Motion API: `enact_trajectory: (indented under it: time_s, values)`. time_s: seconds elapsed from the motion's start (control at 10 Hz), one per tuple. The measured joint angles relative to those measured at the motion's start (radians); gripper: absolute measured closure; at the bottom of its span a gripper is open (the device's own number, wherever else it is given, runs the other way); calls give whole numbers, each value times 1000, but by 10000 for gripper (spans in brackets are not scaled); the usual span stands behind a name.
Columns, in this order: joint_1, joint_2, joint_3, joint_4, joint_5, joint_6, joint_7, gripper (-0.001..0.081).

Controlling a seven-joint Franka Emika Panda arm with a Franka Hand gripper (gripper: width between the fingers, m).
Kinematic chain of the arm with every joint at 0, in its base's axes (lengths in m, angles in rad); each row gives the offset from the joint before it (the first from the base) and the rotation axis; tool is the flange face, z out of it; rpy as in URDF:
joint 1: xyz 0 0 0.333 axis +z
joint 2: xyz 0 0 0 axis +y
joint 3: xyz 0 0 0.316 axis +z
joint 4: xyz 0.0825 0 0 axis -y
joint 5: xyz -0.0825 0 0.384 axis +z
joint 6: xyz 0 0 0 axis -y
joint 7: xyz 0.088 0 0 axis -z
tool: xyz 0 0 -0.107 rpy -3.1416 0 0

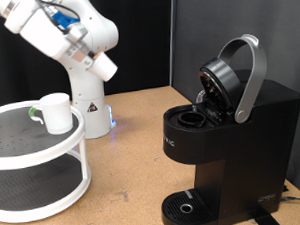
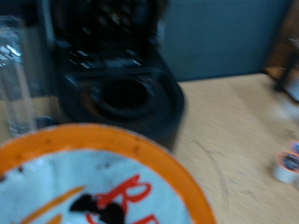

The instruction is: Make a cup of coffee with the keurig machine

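Jaws themselves are out of my sight, so I cannot tell whether they are spread or pressed together; the wrist view is half filled by an orange-rimmed disc [image 2: 103, 182] right under the camera. Ahead along the fingers stands the keurig machine [image 2: 117, 79], lid raised and pod chamber exposed. From the exterior view, the cup [image 1: 56, 113] sits on a white tiered stand [image 1: 36, 147], well apart from the machine.

The brown counter [image 1: 141, 143] holds the black coffee maker [image 1: 227, 159] and a white round shelf [image 1: 37, 162]. The robot's white base [image 1: 90, 115] stands on it too. A white cup [image 1: 56, 113] sits on the shelf's top level.
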Motion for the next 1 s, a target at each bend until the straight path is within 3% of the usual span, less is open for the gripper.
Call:
enact_trajectory:
  time_s: [0.2,0.5,1.0]
  values:
    - [37,93,-10,94,-5,-123,3,378]
    - [43,86,-2,79,41,-60,1,378]
    - [151,148,28,130,124,-32,-1,378]
